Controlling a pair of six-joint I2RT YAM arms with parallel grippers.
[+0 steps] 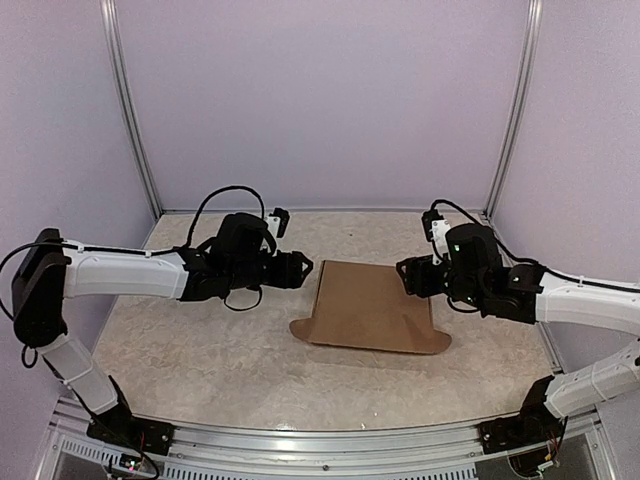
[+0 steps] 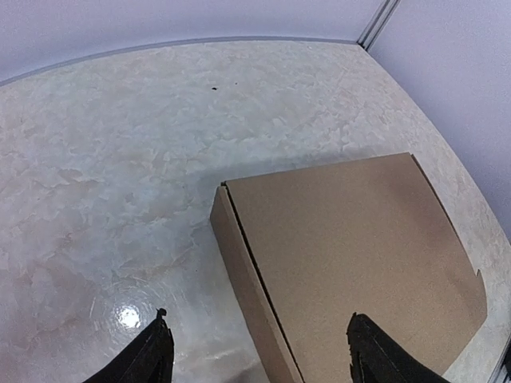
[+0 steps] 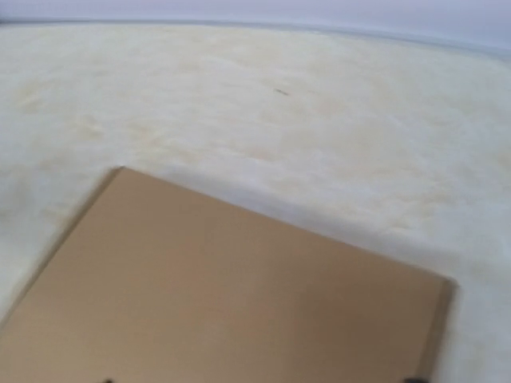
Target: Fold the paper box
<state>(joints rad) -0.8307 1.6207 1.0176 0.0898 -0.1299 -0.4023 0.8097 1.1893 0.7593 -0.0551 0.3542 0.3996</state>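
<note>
while the paper box [image 1: 372,305] lies flat on the counter [image 1: 200,340], left end effector [image 1: 303,270] and right end effector [image 1: 406,276] flank it, jaws wide.

**A:** What stands around the table [image 1: 220,350]?

**B:** Plain, pale lilac walls [image 1: 320,100] on three sides. A metal post [image 1: 128,110] rises in one back corner and a second post [image 1: 515,100] in the other.

**A:** And the tabletop?

**B:** It is cream, mottled like marble and slightly glossy. A bright glare [image 2: 128,315] sits just in front of the left jaws, off to one side.

**A:** Any marks?

**B:** A small dark speck [image 2: 214,88] lies well ahead of the left jaws, nearer the seam where the table meets the wall. A faint mark [image 3: 281,91] shows far ahead of the right jaws, though that view is blurred.

**A:** The near edge?

**B:** A silver rail [image 1: 330,440] runs along it, behind both sets of jaws. The light is soft and even.
</note>
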